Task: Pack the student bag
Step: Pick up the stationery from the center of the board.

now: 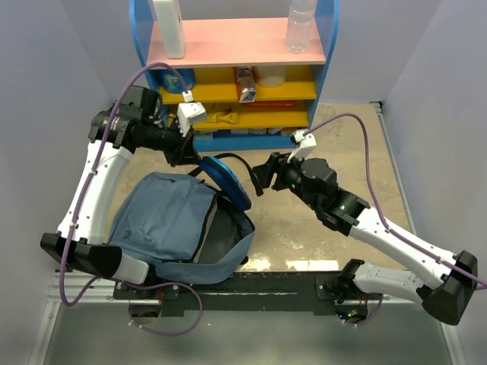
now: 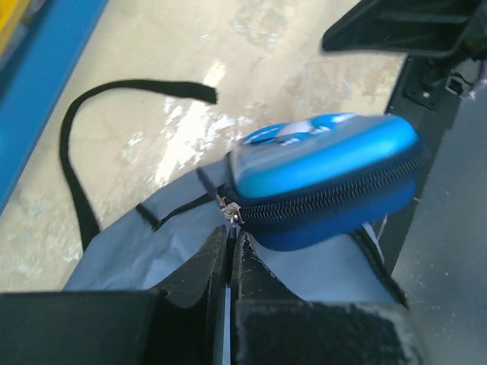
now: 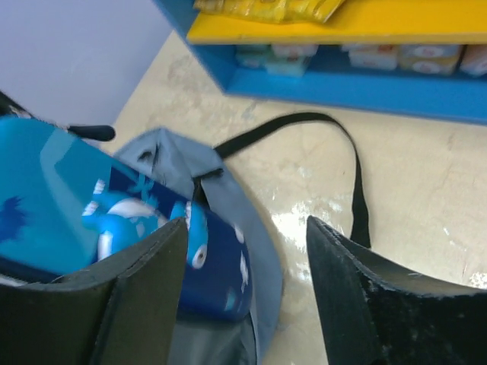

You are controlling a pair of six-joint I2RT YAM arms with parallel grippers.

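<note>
The student bag (image 1: 171,224), slate-blue with a dark lining, lies open on the table between the arms. Its black strap (image 2: 74,179) loops over the floor. My left gripper (image 2: 230,242) is shut on the zipper pull (image 2: 228,214) of a small bright-blue pouch (image 2: 327,179) and holds it over the bag's far rim (image 1: 228,179). My right gripper (image 3: 247,236) is open just right of the pouch (image 3: 68,190), its left finger (image 3: 144,281) close beside it, above the bag's edge (image 3: 251,220). In the top view the right gripper (image 1: 262,176) faces the pouch.
A blue shelf unit (image 1: 228,141) with a pink top and yellow shelves stands at the back, holding a white bottle (image 1: 169,26), a clear bottle (image 1: 299,26) and small packets. Pale walls close in on the left and right.
</note>
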